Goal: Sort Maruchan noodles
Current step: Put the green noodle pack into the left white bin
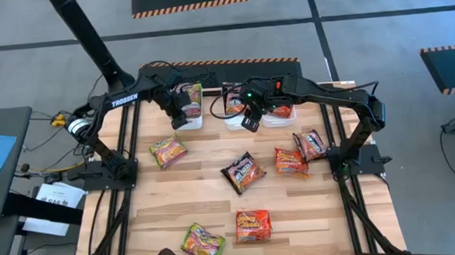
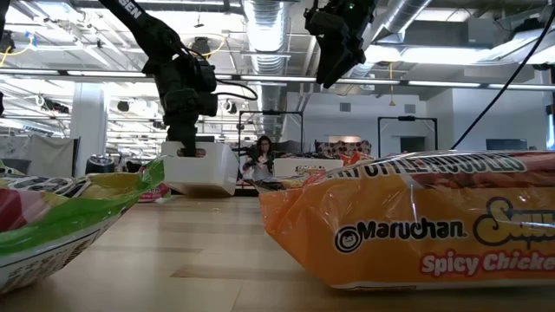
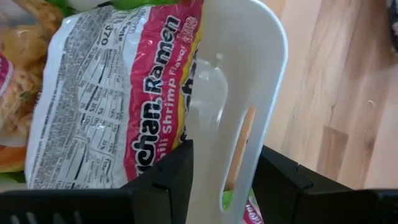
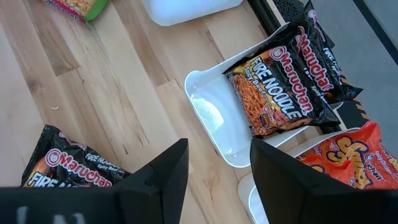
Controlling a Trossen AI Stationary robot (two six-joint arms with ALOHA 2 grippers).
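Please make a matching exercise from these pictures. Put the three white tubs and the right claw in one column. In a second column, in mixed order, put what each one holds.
Things:
1. left tub
2. middle tub
3. right tub
4. right claw

What it holds:
A. black packet
B. nothing; it is open, up above the tubs
C. green-edged packet
D. orange packet

Right pairs: 1-C, 2-A, 3-D, 4-B
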